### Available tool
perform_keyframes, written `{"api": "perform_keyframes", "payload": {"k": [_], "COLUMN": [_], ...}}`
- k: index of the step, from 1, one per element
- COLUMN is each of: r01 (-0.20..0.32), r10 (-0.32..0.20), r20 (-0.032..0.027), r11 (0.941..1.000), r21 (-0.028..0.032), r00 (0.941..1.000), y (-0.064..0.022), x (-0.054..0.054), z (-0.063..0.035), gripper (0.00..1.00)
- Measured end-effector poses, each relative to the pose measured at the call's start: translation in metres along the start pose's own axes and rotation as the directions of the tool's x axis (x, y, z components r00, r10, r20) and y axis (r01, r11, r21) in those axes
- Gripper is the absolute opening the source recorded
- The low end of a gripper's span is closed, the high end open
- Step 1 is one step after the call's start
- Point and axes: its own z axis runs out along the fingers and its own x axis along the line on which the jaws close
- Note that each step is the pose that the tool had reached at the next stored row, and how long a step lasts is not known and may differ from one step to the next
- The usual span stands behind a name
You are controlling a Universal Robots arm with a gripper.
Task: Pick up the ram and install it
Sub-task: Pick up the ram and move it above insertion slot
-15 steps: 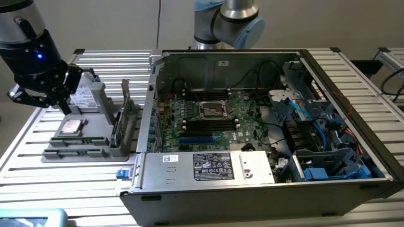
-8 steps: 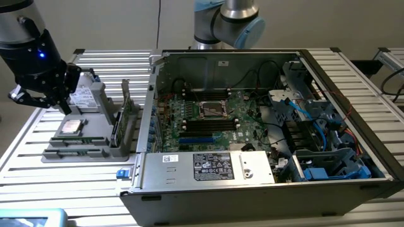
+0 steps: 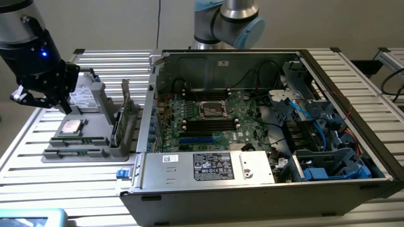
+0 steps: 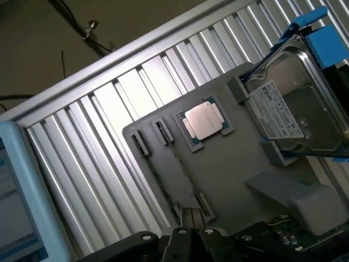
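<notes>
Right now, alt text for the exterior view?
A black robot gripper hovers above a grey parts tray at the exterior view's left, which holds a slim green ram strip and a square silver processor. Beside it lies an open black computer case showing its green motherboard.

Plain beige wall [image 3: 107,23] behind — ribbed aluminium tabletop [image 3: 63,189] in front, under soft even light.
</notes>
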Motion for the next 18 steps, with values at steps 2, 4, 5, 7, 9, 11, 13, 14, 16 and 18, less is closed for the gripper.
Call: {"api": "perform_keyframes", "payload": {"k": [2,4,5,7,9,11,13,14,16,18], "r01": [0.026,0.055,0.073,0.107,0.136,0.172,0.204,0.216,0.246,0.272], "r10": [-0.026,-0.055,-0.073,-0.107,-0.136,-0.172,-0.204,-0.216,-0.246,-0.272], "r20": [0.0024,0.0044,0.0044,0.0047,0.0056,0.0049,0.0062,0.0078,0.0091,0.0113], "r11": [0.9996,0.9985,0.9974,0.9943,0.9907,0.9850,0.9790,0.9764,0.9691,0.9623], "r21": [-0.0020,-0.0037,-0.0040,-0.0042,-0.0025,-0.0020,0.0015,0.0053,0.0072,0.0122], "r00": [0.9996,0.9985,0.9974,0.9943,0.9907,0.9850,0.9790,0.9764,0.9691,0.9623], "y": [0.0000,0.0000,0.0000,0.0000,-0.0001,0.0000,0.0000,0.0000,-0.0001,0.0000], "x": [0.0001,0.0000,0.0000,0.0001,0.0000,0.0001,0.0000,0.0000,0.0000,0.0001], "z": [-0.0001,-0.0001,-0.0001,-0.0001,0.0000,-0.0001,-0.0001,-0.0002,-0.0001,-0.0001], "gripper": [0.11,0.11,0.11,0.11,0.11,0.11,0.11,0.11,0.11,0.11]}}
